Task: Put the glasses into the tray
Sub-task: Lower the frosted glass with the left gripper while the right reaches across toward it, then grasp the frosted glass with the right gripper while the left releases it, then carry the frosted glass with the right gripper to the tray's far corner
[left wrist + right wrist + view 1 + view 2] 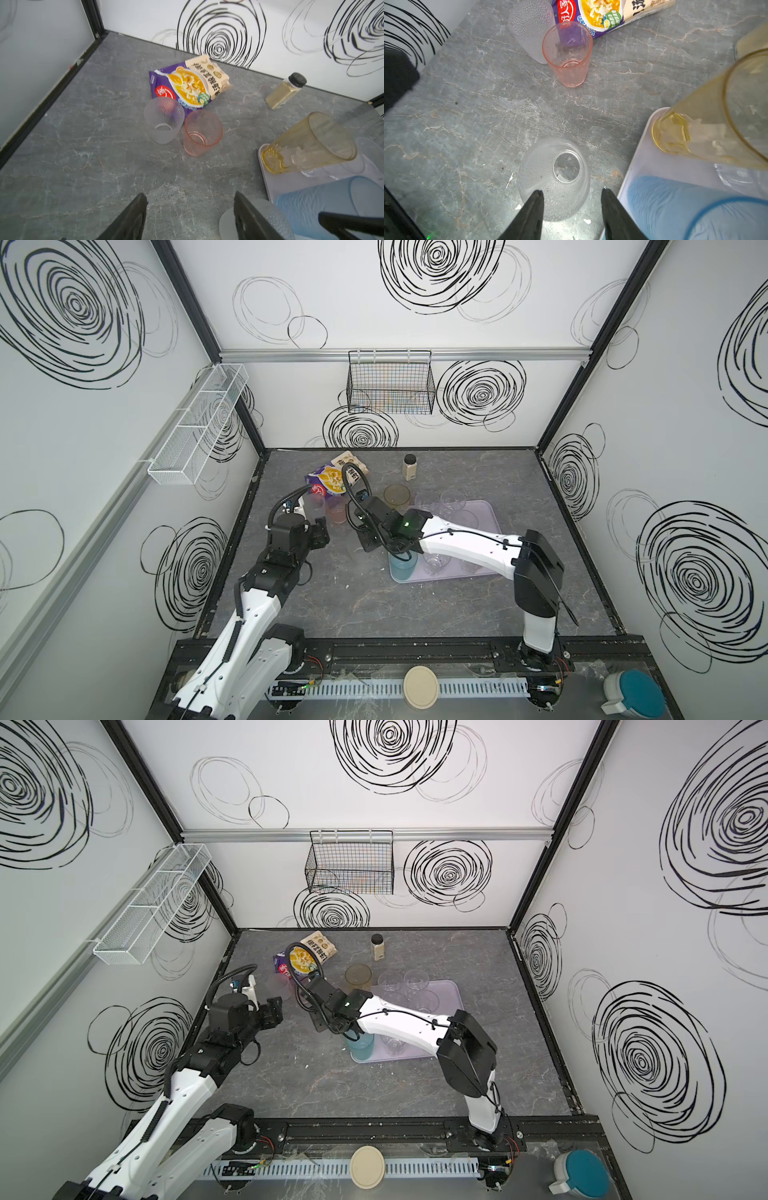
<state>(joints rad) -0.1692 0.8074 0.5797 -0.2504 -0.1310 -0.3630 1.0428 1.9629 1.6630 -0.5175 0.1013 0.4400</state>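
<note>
Right gripper (572, 195): fingers spread over dimpled clear plastic tumbler (550, 187) standing on grey table (488, 124).
Left gripper (191, 201): fingers spread, empty.
Pale lavender plastic tray (652, 164): just beside that tumbler; holds tall amber tumbler (695, 133), ribbed blue tumbler (675, 207).

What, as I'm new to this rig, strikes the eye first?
The lavender tray right of centre, crowded with glasses, an amber glass and a blue glass at its left end. The right gripper, jaws apart over a frosted glass beside the tray. A pink glass stands farther back by the snack packets.
</note>
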